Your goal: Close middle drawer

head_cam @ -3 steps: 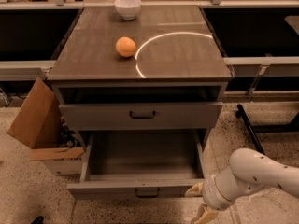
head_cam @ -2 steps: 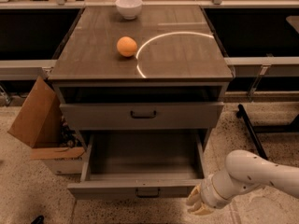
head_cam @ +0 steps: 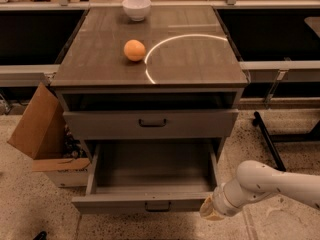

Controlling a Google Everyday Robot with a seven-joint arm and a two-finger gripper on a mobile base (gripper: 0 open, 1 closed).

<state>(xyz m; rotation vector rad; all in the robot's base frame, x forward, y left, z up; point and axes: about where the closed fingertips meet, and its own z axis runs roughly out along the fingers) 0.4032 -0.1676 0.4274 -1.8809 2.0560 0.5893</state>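
Note:
The middle drawer (head_cam: pixel 120 202) is pulled far out of the grey cabinet (head_cam: pixel 150 79); its low flat front faces me with a small dark pull handle (head_cam: pixel 157 205) at the centre, and its inside looks empty. Above it, the taller top drawer (head_cam: pixel 150 124) stands slightly out. The lowest drawer is hidden below. My gripper (head_cam: pixel 210 211), on the white arm (head_cam: pixel 265 181) coming from the lower right, is at the right end of the middle drawer's front, touching or very near it.
An orange (head_cam: pixel 134 50) and a white bowl (head_cam: pixel 136 8) sit on the cabinet top. An open cardboard box (head_cam: pixel 42 134) stands on the floor left of the cabinet. A dark metal leg (head_cam: pixel 267 139) crosses the floor at right.
My arm has moved left, bringing the gripper up to the right corner of the middle drawer's front. The drawer's position looks the same.

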